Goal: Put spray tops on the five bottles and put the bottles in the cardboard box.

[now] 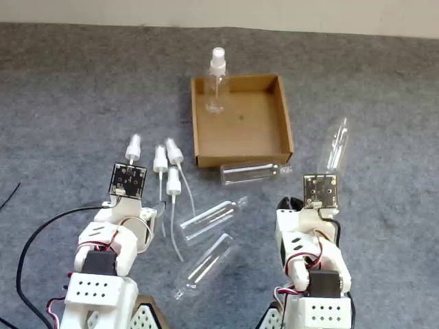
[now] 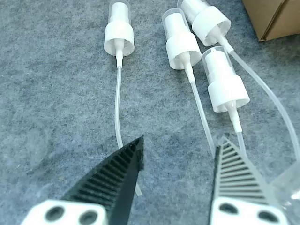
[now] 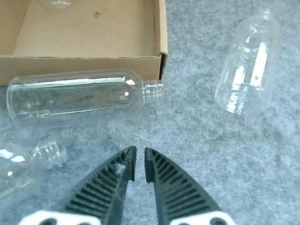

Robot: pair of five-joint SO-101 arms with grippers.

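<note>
A robotics test set-up, most likely a lab or a maker's workroom; the bench (image 1: 62, 96) is covered edge to edge in grey felt-like matting; the left arm (image 1: 110, 264) and the right arm (image 1: 315, 257) are small and built from white printed parts, with bare servo wires (image 1: 293, 266) showing; a black cable (image 1: 31, 241) trails off one side; a pale wall (image 1: 343, 12) runs behind.

Capped bottle (image 1: 217, 82) upright in cardboard box (image 1: 285, 120); four bottles (image 1: 252, 173), spray tops (image 1: 173, 182) outside
</note>
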